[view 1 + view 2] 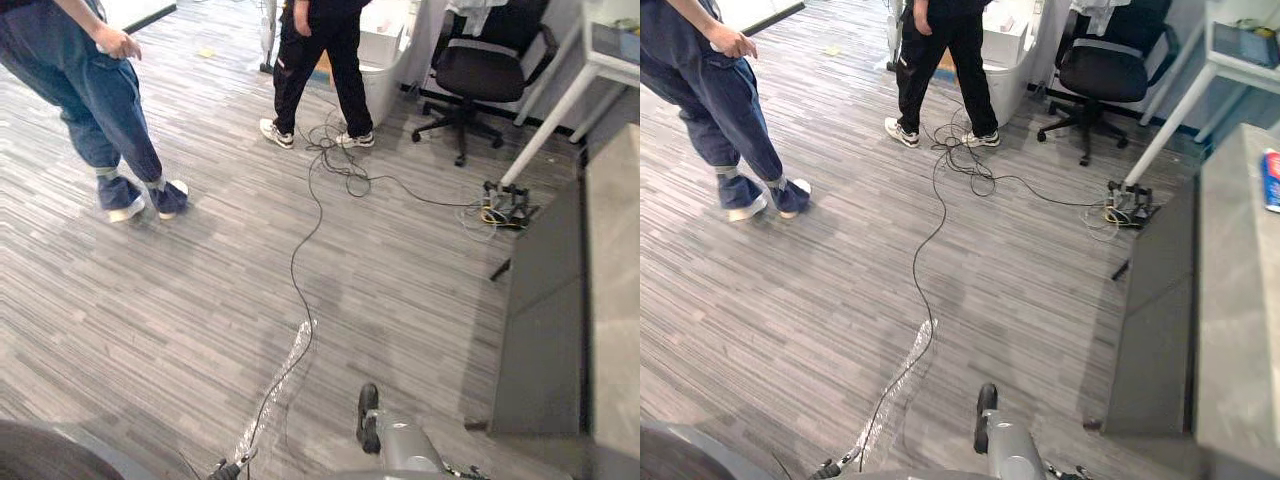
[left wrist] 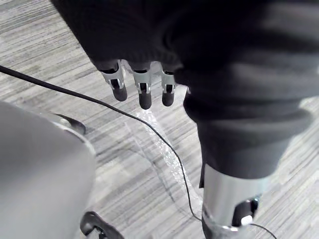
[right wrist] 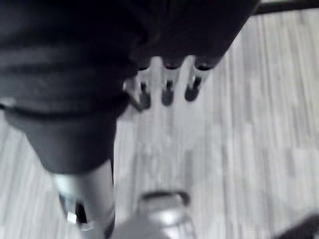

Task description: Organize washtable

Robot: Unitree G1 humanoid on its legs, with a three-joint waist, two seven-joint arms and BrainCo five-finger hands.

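The grey washtable point(image 1: 1232, 300) stands along the right edge, its dark front panel point(image 1: 545, 320) facing the floor. A red and blue packet point(image 1: 1271, 180) lies on its top near the far end. My left hand point(image 2: 144, 94) hangs over the wooden floor with fingers straight and thumb point(image 2: 227, 199) apart, holding nothing. My right hand point(image 3: 167, 92) also hangs over bare floor, fingers straight and empty. Both hands are well away from the washtable's top.
Two people stand on the floor, one at far left point(image 1: 95, 100) and one at the back middle point(image 1: 320, 70). A black office chair point(image 1: 480, 75), a white table leg point(image 1: 545, 125), a power strip point(image 1: 505, 210), a long black cable point(image 1: 300, 260) and a plastic strip point(image 1: 285, 370) lie ahead.
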